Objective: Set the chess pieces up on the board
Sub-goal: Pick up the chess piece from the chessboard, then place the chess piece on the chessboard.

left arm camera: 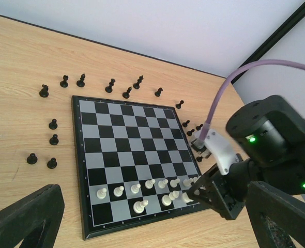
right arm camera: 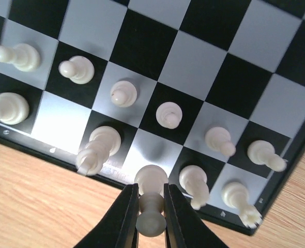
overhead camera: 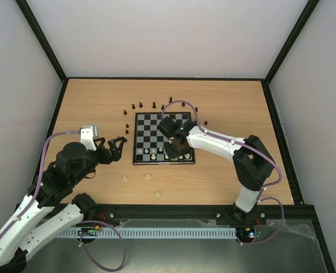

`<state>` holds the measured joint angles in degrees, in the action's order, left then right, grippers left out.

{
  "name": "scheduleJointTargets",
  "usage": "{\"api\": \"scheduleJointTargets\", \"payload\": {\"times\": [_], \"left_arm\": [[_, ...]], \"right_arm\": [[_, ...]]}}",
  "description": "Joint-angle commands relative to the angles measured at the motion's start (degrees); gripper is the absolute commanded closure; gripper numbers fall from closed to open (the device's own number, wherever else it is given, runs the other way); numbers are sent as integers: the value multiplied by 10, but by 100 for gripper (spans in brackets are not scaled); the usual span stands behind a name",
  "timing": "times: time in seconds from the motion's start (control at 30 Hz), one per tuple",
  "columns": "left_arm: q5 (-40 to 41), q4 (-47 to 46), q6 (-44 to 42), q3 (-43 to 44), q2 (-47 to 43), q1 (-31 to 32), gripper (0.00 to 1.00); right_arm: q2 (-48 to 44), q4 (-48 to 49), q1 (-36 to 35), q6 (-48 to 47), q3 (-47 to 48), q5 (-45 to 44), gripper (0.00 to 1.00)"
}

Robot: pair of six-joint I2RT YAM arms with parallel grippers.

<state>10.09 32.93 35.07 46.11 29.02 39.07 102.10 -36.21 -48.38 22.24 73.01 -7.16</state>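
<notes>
The board lies mid-table. A row of cream-white pawns stands on its second near rank, with a few white pieces on the nearest rank. My right gripper is shut on a cream-white piece, holding it by the neck. The piece is upright over a silvery square of the nearest rank. I cannot tell whether its base touches the board. From above, the right gripper covers part of the board's right half. My left gripper is open just left of the board, holding nothing.
Black chessmen stand scattered on the wood behind and left of the board, and more stand beside its right edge. Three loose white pieces lie on the table in front of the board. Black frame rails border the tabletop.
</notes>
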Motion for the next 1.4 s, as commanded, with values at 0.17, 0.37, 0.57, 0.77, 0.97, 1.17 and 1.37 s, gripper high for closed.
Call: {"api": "scheduleJointTargets", "payload": {"times": [0.17, 0.37, 0.57, 0.77, 0.97, 1.17, 1.37], "left_arm": [[-2, -8, -5, -4, 4, -3, 1], [-2, -9, -5, -5, 4, -3, 1], [-2, -8, -5, -3, 6, -3, 1], [-2, -7, -5, -4, 5, -3, 1], [-2, -7, -5, -4, 5, -3, 1], [-2, -7, -6, -5, 5, -3, 1], [-2, -8, -7, -5, 8, -3, 1]], "right_arm": [[-54, -82, 1, 1, 70, -33, 87], [-10, -104, 0, -15, 148, -15, 87], [32, -111, -16, -22, 174, -7, 87], [54, -109, -43, -16, 185, -7, 87], [76, -109, -68, -7, 183, -17, 87], [87, -105, -74, -1, 179, -18, 87], [100, -98, -76, 0, 164, -20, 87]]}}
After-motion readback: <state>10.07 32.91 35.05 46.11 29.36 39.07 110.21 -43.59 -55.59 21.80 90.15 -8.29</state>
